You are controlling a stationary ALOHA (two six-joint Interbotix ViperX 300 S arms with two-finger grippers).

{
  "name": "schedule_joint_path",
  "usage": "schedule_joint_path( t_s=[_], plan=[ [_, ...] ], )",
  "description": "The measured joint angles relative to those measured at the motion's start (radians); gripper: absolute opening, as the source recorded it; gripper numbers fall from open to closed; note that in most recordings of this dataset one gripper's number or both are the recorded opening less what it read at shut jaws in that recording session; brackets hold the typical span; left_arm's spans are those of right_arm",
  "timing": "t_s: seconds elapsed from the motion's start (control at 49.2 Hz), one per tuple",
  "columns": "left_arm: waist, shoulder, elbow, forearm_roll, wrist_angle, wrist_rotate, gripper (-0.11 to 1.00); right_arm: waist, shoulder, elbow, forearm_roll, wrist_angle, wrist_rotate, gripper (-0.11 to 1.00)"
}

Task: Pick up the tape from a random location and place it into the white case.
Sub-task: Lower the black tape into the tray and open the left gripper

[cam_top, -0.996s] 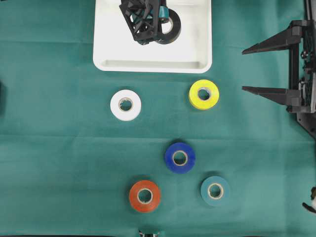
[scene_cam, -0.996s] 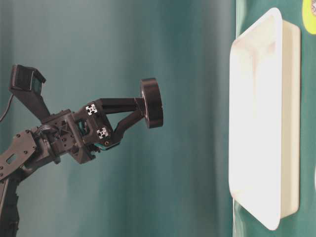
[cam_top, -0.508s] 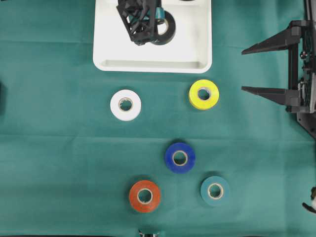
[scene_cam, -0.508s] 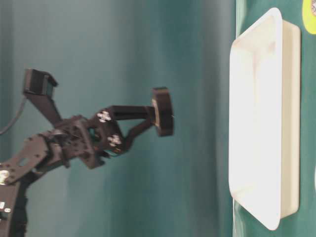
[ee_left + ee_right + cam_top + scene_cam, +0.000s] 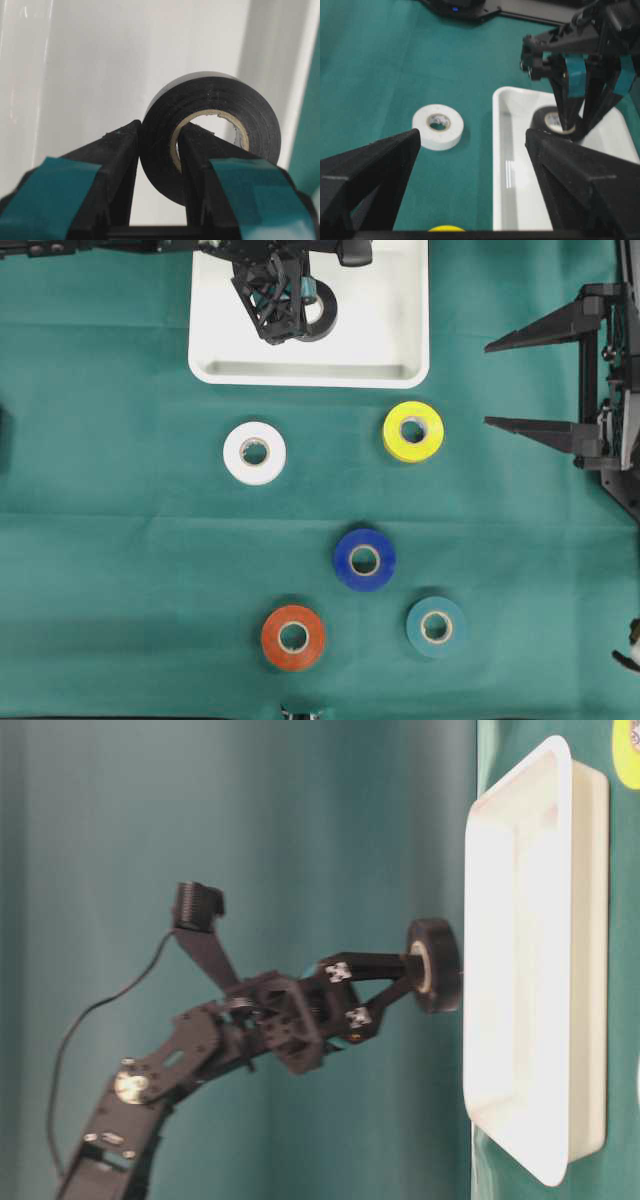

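Black tape roll (image 5: 210, 135) pinched through its core in my left claw (image 5: 157, 165), 12 o'clock over white plastic tray (image 5: 400, 365), ready to drop; right claw (image 5: 530, 380) idle, spread.

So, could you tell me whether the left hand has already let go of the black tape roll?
No, the left hand is clamped on the black tape roll, one finger outside its wall and one inside the core.
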Motion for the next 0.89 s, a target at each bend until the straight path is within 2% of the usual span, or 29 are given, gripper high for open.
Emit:
schedule_joint_path(
  t_s=[0.407, 0.569, 0.671, 0.894],
  plan=[
    [0.023, 0.097, 0.021, 0.002, -0.097, 0.000, 0.19, -0.002, 0.002, 0.000, 0.000, 0.000, 0.000, 0.92],
    [0.034, 0.130, 0.021, 0.002, -0.140, 0.021, 0.19, -0.002, 0.002, 0.000, 0.000, 0.002, 0.000, 0.92],
    [0.035, 0.132, 0.023, 0.000, -0.146, 0.043, 0.19, -0.002, 0.002, 0.000, 0.000, 0.000, 0.000, 0.92],
    [0.035, 0.132, 0.021, -0.003, -0.130, 0.044, 0.19, -0.003, 0.002, 0.000, 0.000, 0.000, 0.000, 0.92]
  ],
)
